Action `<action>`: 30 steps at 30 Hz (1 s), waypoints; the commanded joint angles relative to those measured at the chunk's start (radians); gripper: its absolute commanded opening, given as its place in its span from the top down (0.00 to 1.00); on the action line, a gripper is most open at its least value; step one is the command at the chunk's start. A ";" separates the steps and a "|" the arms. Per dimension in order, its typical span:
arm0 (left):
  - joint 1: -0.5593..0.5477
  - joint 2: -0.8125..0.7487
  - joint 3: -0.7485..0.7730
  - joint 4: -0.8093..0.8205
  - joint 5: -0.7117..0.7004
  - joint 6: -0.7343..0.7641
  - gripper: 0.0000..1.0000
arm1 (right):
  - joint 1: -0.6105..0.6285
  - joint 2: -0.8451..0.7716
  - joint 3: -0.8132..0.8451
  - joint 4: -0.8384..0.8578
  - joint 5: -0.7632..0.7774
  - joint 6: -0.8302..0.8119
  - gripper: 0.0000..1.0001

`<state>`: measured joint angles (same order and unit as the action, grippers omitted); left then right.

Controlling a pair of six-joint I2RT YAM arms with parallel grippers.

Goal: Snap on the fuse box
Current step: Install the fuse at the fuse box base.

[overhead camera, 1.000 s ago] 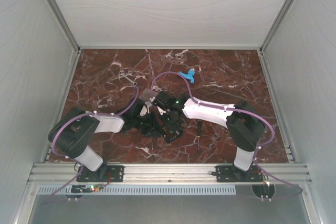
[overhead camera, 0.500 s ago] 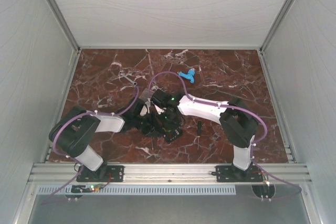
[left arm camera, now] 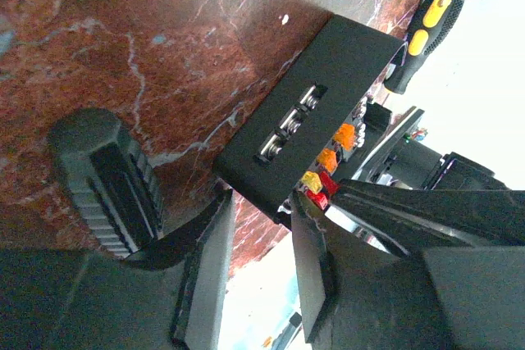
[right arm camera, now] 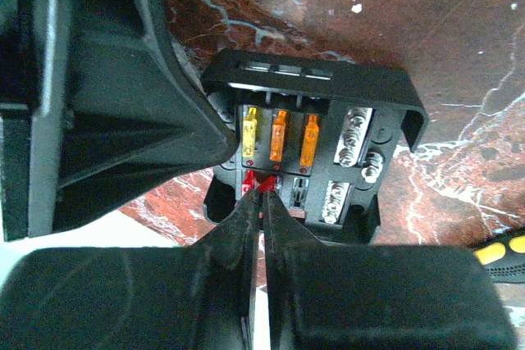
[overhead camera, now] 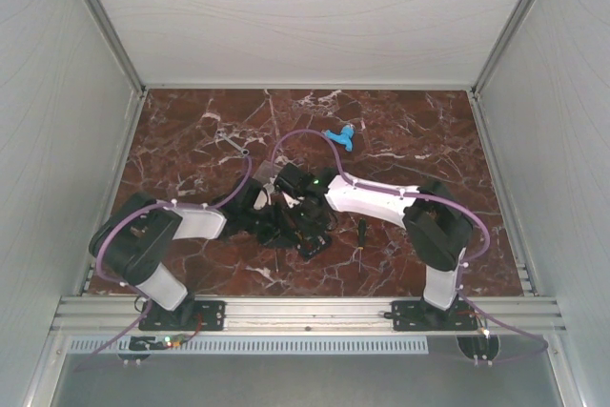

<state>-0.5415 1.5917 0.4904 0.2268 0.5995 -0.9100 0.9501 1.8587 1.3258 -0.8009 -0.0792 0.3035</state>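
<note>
The right fingers (right arm camera: 287,239) are shut tight, tip against tip. Their point rests among the red fuses (right arm camera: 248,181) in the near row of the fuse box (right arm camera: 385,96) — whether they pinch anything there I cannot tell. The left fingers (left arm camera: 111,182) stand partly open at the near end of the box. The ribbed black thing beside them is a separate handle lying on the tabletop (left arm camera: 164,55). Whether they have a firm hold I cannot tell.

The fuse box sits on the red marble tabletop near the middle, right where the two arms meet. From above it is all but hidden under the two wrists. It is a black square tray with its top uncovered. In the right wrist view a yellow fuse (right arm camera: 251,138) and two orange fuses (right arm camera: 279,137) stand in the far row, with the red ones below. Bright screw terminals (right arm camera: 354,138) run down the right of that view. The wall turned toward the left wrist camera has three small metal-lined slots.

A screwdriver (overhead camera: 362,233) with a yellow and black handle lies on the tabletop just to the right of the box, not touching it. Further back, well apart from the arms, lies a blue piece (overhead camera: 341,136), and off to the back left lies a small grey metal tool (overhead camera: 233,143) — too small to make out more.
</note>
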 commanded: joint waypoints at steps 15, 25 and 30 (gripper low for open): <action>0.009 -0.090 0.027 -0.055 -0.069 0.039 0.62 | 0.000 -0.074 -0.048 0.040 0.058 0.007 0.90; -0.029 -0.122 0.031 -0.099 -0.073 0.048 0.58 | 0.000 -0.090 -0.056 0.041 0.041 0.023 0.87; -0.045 -0.099 0.040 -0.102 -0.071 0.054 0.58 | 0.000 -0.071 -0.071 0.051 0.031 0.029 0.87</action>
<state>-0.5732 1.4784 0.4923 0.1326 0.5323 -0.8680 0.9478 1.7855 1.2690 -0.7723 -0.0422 0.3134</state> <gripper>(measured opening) 0.415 0.133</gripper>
